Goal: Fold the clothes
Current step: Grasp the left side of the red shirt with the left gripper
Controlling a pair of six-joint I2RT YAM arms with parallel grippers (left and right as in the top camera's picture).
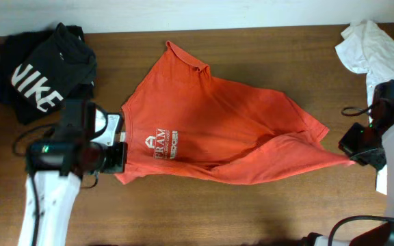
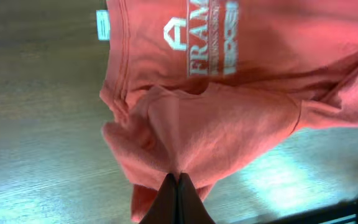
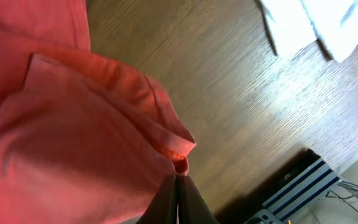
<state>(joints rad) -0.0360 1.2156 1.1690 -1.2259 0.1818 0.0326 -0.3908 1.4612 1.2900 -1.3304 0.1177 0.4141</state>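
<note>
Both left hand (image 2: 178, 178) and right hand (image 3: 178, 177) clamp T-shirt (image 1: 217, 130); underside hidden.

A black Nike garment (image 1: 38, 75) fills the far-left corner, and a white garment (image 1: 378, 48) fills the far-right corner. The red-orange T-shirt (image 1: 217, 130) spans the middle. Bare surface (image 1: 204, 212) runs along the near side and also lies open on the far side, between shirt and white garment.

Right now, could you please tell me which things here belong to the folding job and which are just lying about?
Part of the job: red-orange T-shirt; left pincer and right pincer, each shut on its fabric.
Lying about: black Nike garment; white garment.
</note>
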